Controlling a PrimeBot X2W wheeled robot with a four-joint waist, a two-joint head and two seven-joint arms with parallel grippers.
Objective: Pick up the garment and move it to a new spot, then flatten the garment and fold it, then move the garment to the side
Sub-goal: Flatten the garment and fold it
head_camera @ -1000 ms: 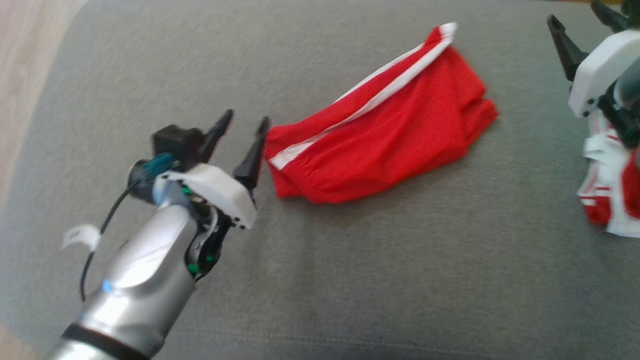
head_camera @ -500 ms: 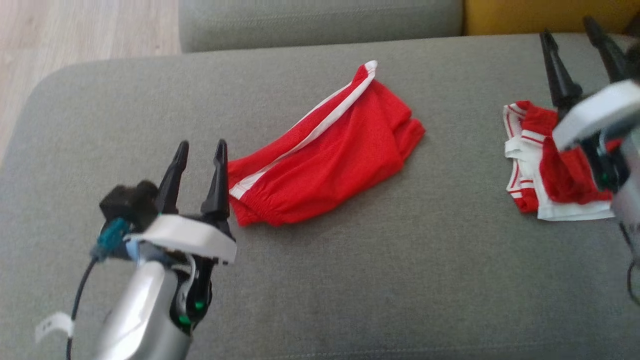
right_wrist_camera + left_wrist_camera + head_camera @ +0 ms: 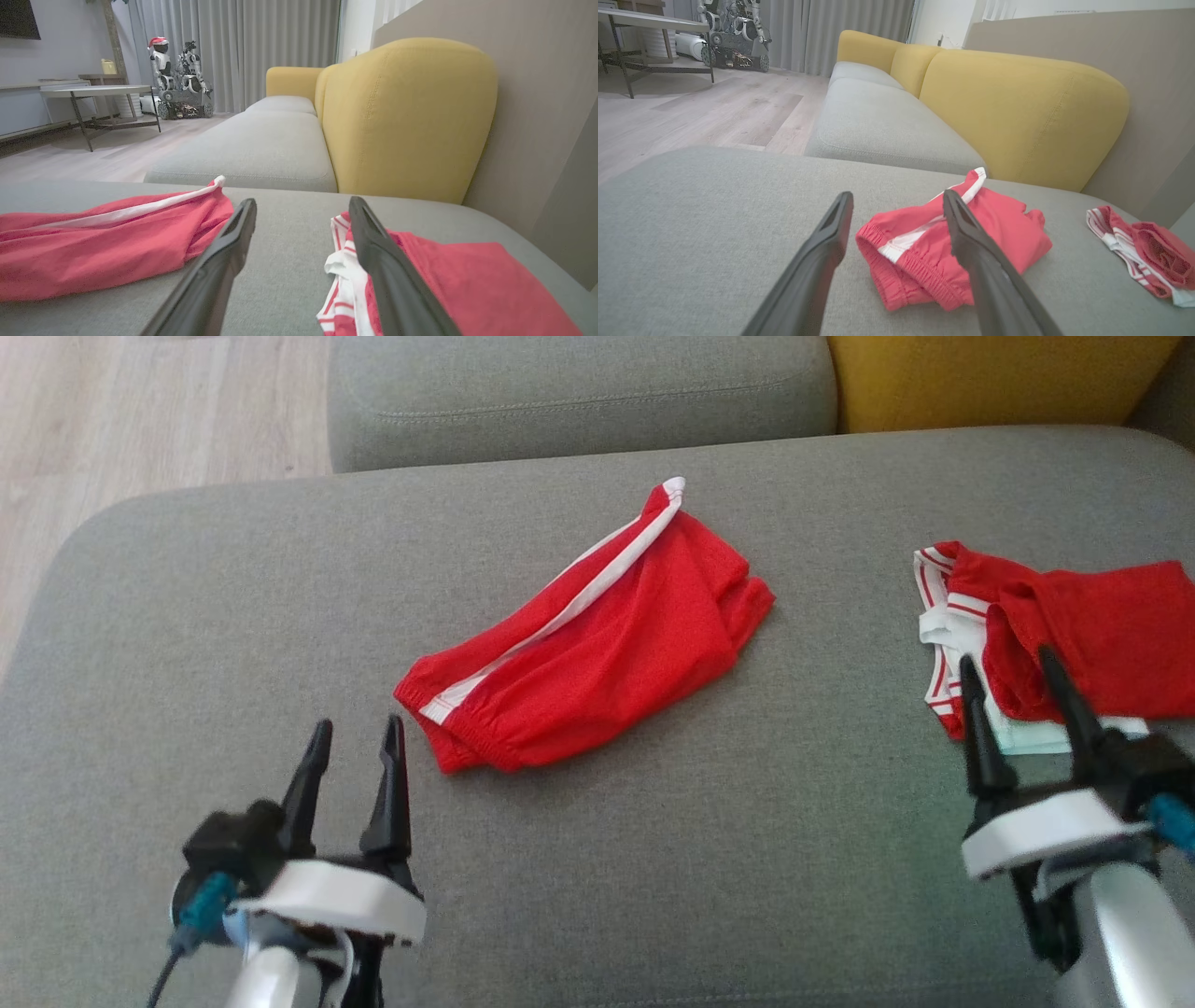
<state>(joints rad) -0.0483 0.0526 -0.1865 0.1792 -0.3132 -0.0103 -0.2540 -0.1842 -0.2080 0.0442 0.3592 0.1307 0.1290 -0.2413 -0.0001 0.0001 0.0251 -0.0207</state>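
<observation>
A red garment (image 3: 597,644) with a white side stripe lies bunched on the middle of the grey seat cushion (image 3: 653,859). My left gripper (image 3: 358,721) stands open just short of its elastic waistband end, apart from it. In the left wrist view the garment (image 3: 999,233) lies ahead between and right of the open left gripper (image 3: 897,195). My right gripper (image 3: 1006,656) is open at the lower right, its tips at the near edge of a second red and white garment (image 3: 1092,625). The right wrist view has the open right gripper (image 3: 302,200) between the striped garment (image 3: 107,252) and the second one (image 3: 467,275).
A yellow backrest (image 3: 990,378) rises behind the cushion at the far right, with another grey seat cushion (image 3: 579,392) beyond. Wooden floor (image 3: 140,420) lies past the cushion's rounded left edge. A table (image 3: 93,93) and parked robots (image 3: 180,79) stand far across the room.
The head camera has shifted. My left gripper has drawn back from the striped garment's waistband end. My right gripper has come from beyond the second garment to its near edge. Both stay open.
</observation>
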